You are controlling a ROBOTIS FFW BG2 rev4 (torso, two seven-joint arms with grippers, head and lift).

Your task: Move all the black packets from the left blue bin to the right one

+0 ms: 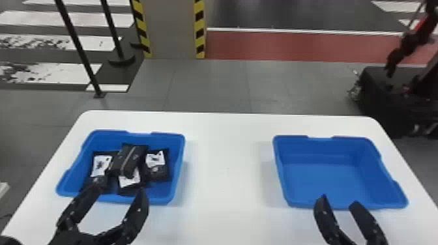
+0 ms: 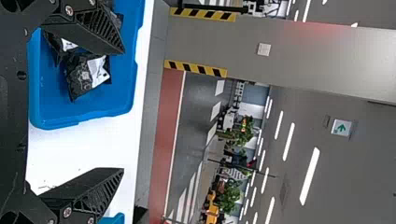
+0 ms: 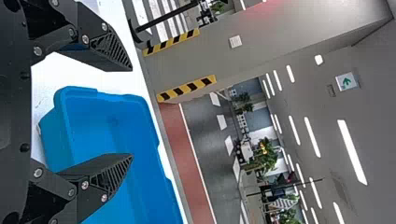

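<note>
With my left gripper (image 1: 119,189) and right gripper (image 1: 339,200) both spread and holding nothing, I judge the whole transfer lies ahead: the black packets (image 1: 130,158) (four, I count) sit in the left blue bin (image 1: 166,198), none delivered to the right bin (image 1: 326,176).

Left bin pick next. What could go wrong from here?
The top packet lies across other black packets; gripping it may snag one beneath.

The open left gripper, near the left blue bin's near rim, might clip it going in low.

Table separates that bin from the right blue bin; a weak grip could drop a packet between.
</note>
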